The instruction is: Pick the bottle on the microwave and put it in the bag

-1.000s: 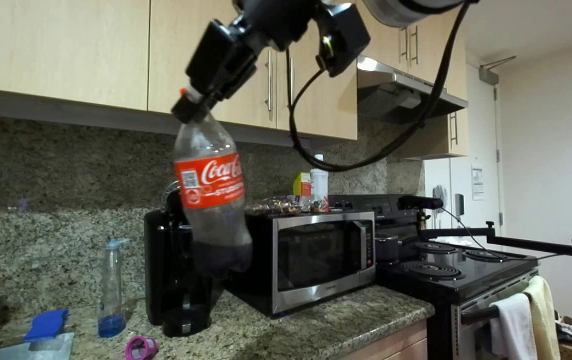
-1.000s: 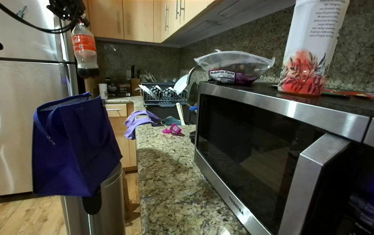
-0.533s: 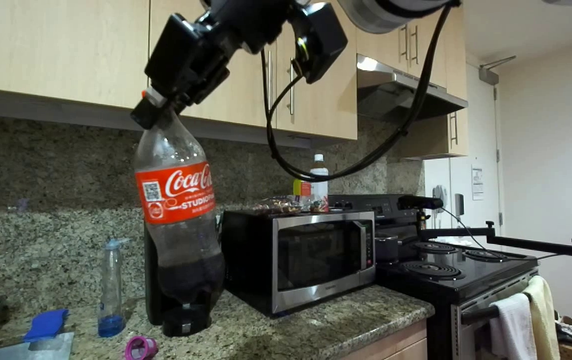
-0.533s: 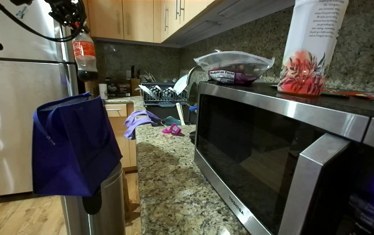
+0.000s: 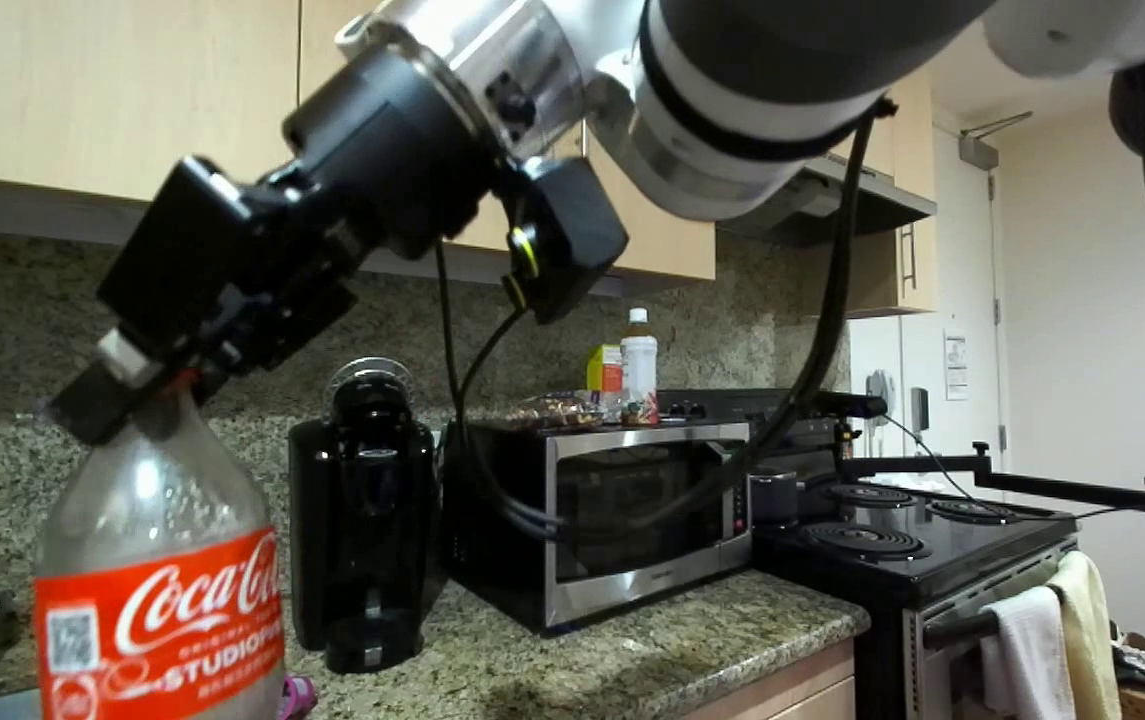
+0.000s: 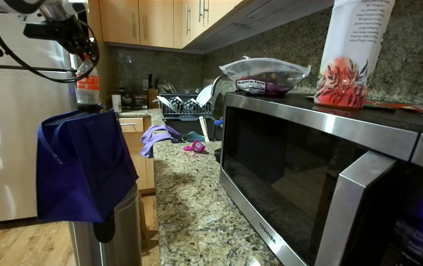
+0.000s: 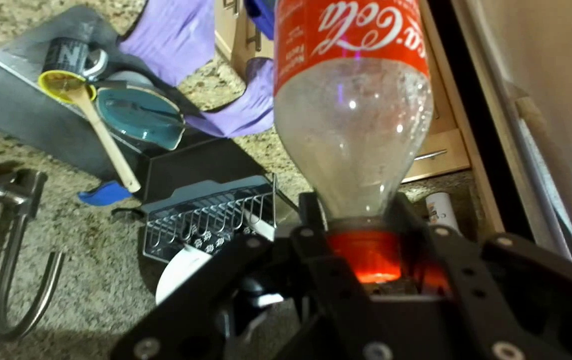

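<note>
Claw (image 7: 358, 215) is clamped on the Coke bottle (image 5: 160, 630), right around the neck, and the thing's dangling in midair, pretty much upright. In an exterior view the bottle's bottom lines up with the top edge of the blue bag (image 6: 82, 166), which is sitting on a steel bin (image 6: 126, 229); can't tell if it's over the opening, dipping in or a bit past it. Fridge (image 6: 12, 140) is on the left behind all that. The counter (image 6: 193, 207) runs along to the right of the bag, and the microwave (image 6: 285, 181) sits on it at the near right, well apart from the bottle. Up on the microwave there's a plastic pouch (image 6: 266, 75) plus a white bottle (image 6: 353, 51) with flowers printed on it. Farther down the counter there's a little pink cup (image 6: 198, 146), then a purple cloth (image 6: 157, 135) hanging over the edge, and a dish rack (image 6: 187, 117) at the far end. In an exterior view a black coffee maker (image 5: 362, 520) stands just left of the microwave, and the stove's (image 5: 972, 555) on its right with two towels (image 5: 1024, 640) over the handle.
</note>
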{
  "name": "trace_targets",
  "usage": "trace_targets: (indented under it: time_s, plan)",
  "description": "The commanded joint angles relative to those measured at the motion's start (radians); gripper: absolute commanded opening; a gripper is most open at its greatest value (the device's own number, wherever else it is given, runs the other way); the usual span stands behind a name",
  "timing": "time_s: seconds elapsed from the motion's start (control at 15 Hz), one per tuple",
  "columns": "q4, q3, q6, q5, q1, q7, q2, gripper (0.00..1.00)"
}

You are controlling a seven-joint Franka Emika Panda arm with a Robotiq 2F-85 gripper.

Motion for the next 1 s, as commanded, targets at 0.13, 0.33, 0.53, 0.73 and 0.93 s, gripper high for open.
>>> trace_targets:
  time_s: [0.13, 0.33, 0.53, 0.73, 0.93]
  plan:
    - [-0.016, 0.013, 0.083, 0.247, 0.011, -0.213, 0.106, 0.12]
    - [-0.015, 0.04, 0.137, 0.374, 0.003, -0.346, 0.173, 0.12]
    - [-0.037, 0.074, 0.232, 0.504, -0.013, -0.488, 0.228, 0.12]
    - [-0.06, 0.117, 0.344, 0.59, -0.034, -0.63, 0.277, 0.12]
    - [-0.075, 0.172, 0.409, 0.64, -0.067, -0.743, 0.323, 0.12]
